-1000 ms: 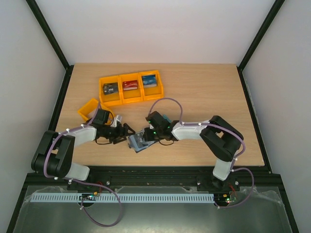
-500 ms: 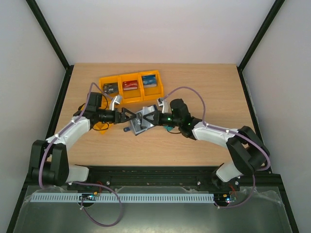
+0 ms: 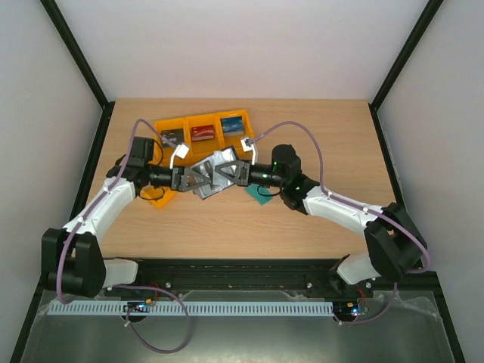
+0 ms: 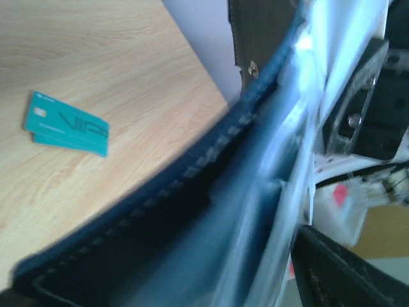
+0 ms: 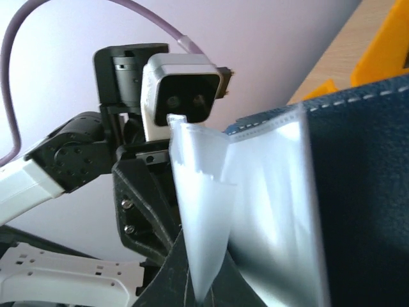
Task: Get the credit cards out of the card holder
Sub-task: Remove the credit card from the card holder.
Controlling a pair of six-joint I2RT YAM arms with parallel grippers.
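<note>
Wooden table (image 3: 318, 128), top view: the open card holder (image 3: 215, 172) hangs between the arms, nearer the orange bins (image 3: 203, 125) than half a second ago, with the right gripper (image 3: 240, 172) clamped on it. Left wrist view: the blurred holder hides whether the left gripper (image 3: 185, 178) grips, and a teal card (image 4: 67, 125) lies on the table below. Right wrist view: clear sleeves (image 5: 255, 211) fan outward.

1. Overhead view: bright, even, diffuse light. The bench (image 3: 340, 128) is sharp from edge to edge, and shadows on it are faint and soft.
2. Left wrist view: the card holder (image 4: 160, 211) fills the lower left and centre, dark and heavily blurred, with pale glare streaking the upper right. The teal card (image 4: 66, 125) at middle left is only slightly soft.
3. Right wrist view: the holder's clear plastic glows white and soft at centre. The other wrist's camera (image 5: 182, 96) at upper left is crisp.
</note>
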